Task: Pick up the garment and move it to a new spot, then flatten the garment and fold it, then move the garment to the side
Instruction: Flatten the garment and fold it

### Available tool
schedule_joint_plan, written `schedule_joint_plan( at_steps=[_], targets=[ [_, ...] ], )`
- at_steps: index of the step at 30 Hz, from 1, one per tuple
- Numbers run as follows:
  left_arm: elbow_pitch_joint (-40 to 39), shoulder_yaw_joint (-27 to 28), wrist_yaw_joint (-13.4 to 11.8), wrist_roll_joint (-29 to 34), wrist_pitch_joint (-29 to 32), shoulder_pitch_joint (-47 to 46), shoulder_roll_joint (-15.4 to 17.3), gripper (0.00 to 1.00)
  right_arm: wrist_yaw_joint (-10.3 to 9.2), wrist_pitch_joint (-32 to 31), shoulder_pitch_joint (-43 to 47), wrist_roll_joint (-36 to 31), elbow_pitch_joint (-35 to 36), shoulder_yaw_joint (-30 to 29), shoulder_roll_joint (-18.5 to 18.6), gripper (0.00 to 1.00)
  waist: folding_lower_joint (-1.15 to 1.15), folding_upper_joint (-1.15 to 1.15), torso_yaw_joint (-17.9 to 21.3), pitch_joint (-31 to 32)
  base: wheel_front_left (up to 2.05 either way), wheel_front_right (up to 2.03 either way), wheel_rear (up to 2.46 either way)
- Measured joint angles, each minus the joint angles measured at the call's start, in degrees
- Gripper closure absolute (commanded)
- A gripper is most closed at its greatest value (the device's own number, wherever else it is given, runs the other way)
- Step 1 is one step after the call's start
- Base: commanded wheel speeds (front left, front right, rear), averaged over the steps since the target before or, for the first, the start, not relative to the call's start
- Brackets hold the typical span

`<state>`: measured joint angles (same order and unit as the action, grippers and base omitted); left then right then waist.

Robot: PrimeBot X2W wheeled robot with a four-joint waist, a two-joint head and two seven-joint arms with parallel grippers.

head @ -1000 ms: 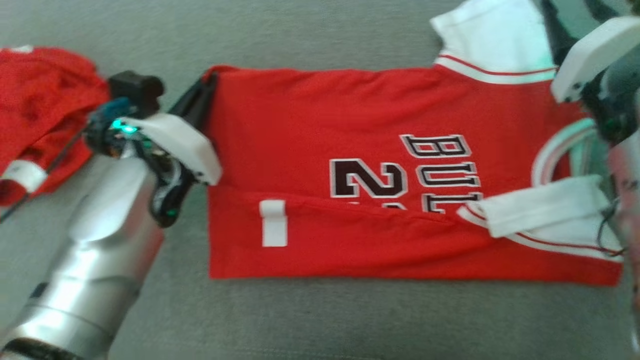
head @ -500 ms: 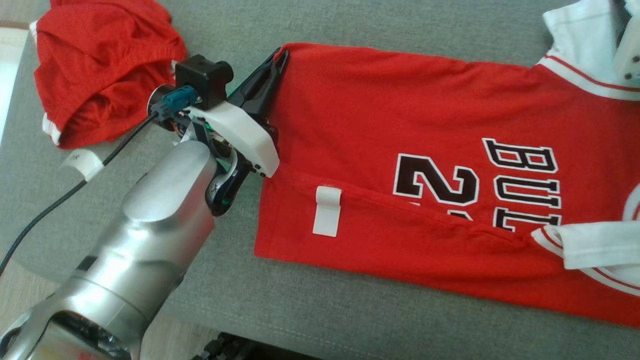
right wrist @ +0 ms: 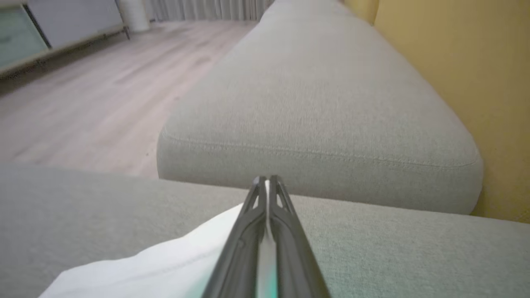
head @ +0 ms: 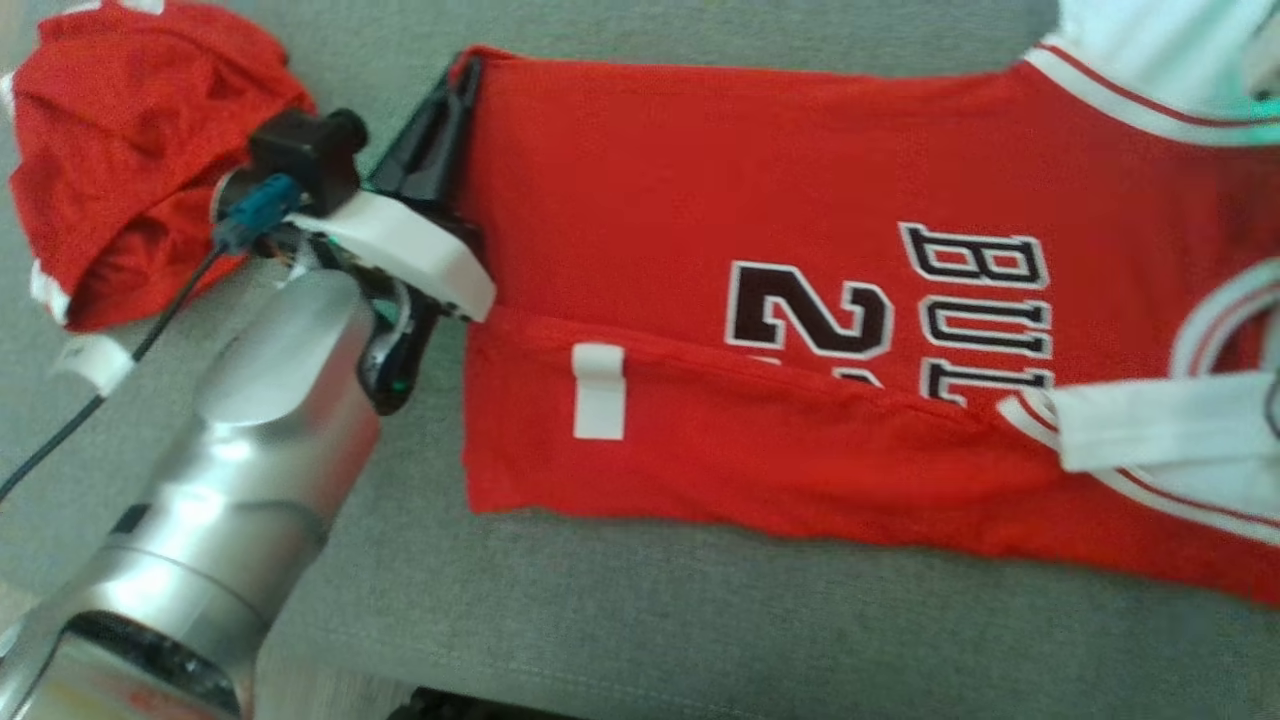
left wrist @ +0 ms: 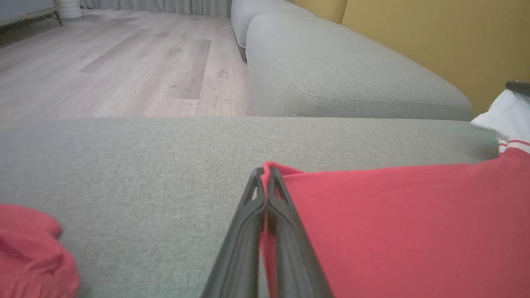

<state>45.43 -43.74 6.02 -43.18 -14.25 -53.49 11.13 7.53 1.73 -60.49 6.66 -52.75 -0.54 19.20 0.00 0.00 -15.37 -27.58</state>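
Observation:
The garment (head: 760, 200) is a red jersey with white sleeves and black lettering, lying spread across the grey sofa seat (head: 700, 620) with its near edge folded over. My left gripper (head: 465, 75) is shut on the jersey's far left hem corner; in the left wrist view a bit of red cloth (left wrist: 393, 227) sticks up between the closed tips of that gripper (left wrist: 265, 174). In the right wrist view my right gripper (right wrist: 266, 180) is shut on the white sleeve (right wrist: 165, 265), which lies at the jersey's far right end (head: 1130, 40).
A second red garment (head: 130, 140) lies crumpled on the seat left of my left arm, with a black cable (head: 100, 400) trailing past it. Another grey cushion (left wrist: 339, 70) adjoins the seat, a yellow wall (right wrist: 476, 62) behind it and wooden floor (left wrist: 124, 62) beyond.
The head camera has shifted, so the whole picture has moved. My left gripper still holds the same hem corner. My right gripper has closed on the white sleeve.

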Motion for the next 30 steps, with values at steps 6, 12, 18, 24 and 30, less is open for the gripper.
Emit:
schedule_joint_plan(
  at_steps=[6, 12, 18, 24, 30],
  targets=[
    [-7.6, 8.3, -3.3, 7.0, -0.2, 6.1, 2.9, 1.0, 0.0, 8.3, 3.5, 8.3, 4.4, 2.0, -2.1, 1.0, 0.0, 0.0, 3.6, 2.5, 0.0, 0.0, 0.0],
    [-15.3, 15.2, -4.5, 16.4, -0.2, 18.8, 3.0, 1.0, 0.0, 10.0, 18.9, 20.0, 15.7, 7.3, -1.9, 1.0, -0.01, 0.0, 6.8, 6.4, 0.0, 0.0, 0.0],
    [-19.6, 21.8, -5.2, 22.9, -0.2, 30.4, 2.0, 1.0, 0.0, 9.9, 37.0, 28.2, 26.4, 7.4, -2.1, 1.0, -0.02, 0.01, 9.6, 10.2, 0.0, 0.0, 0.0],
    [-19.2, 25.9, -4.0, 25.7, -0.2, 36.7, -0.2, 0.81, 0.0, 8.3, 48.0, 30.7, 30.6, 7.1, -4.9, 1.0, -0.02, 0.01, 11.0, 12.8, 0.0, 0.0, 0.0],
    [-17.2, 30.2, -3.4, 28.5, -0.2, 39.3, -2.1, 0.0, 0.0, 7.3, 51.8, 30.3, 31.1, 5.8, -8.4, 0.91, -0.01, 0.01, 11.7, 15.1, 0.0, 0.0, 0.0]
  ],
)
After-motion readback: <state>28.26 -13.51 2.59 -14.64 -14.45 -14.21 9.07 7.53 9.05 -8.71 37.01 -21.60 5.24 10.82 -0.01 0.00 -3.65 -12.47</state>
